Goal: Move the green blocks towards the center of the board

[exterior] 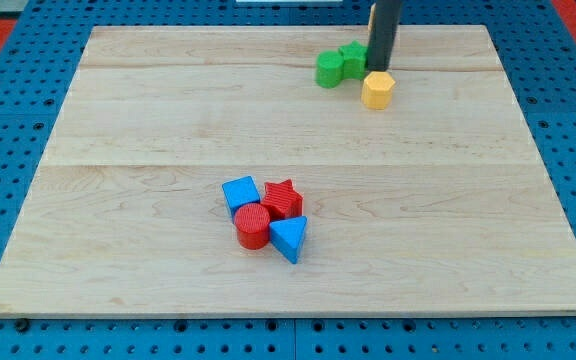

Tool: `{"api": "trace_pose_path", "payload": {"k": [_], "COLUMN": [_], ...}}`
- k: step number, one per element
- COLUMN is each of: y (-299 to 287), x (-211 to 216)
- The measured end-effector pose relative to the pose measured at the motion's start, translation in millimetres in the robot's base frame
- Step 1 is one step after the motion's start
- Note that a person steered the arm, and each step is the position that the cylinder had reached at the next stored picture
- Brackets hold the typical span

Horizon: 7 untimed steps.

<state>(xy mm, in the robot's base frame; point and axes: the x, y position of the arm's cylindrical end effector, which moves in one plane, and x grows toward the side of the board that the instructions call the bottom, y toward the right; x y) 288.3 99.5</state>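
Two green blocks sit near the view's top, right of centre: a green cylinder (329, 70) and, touching it on its right, a green star-like block (353, 58). My tip (379, 70) is the lower end of the dark rod. It stands just right of the green star-like block, touching or nearly touching it, and just above a yellow hexagonal block (377, 90).
In the near half of the wooden board (118, 200) is a tight cluster: a blue cube (241, 193), a red star (283, 198), a red cylinder (252, 226) and a blue triangular block (290, 238). A blue pegboard surrounds the board.
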Motion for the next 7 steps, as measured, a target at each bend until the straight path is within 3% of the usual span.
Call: {"api": "trace_pose_path", "payload": {"k": [1, 2, 3, 6, 7], "y": [-22.0, 41.5, 64.1, -96.1, -123.9], "x": [13.3, 7.0, -13.9, -23.3, -15.5]}}
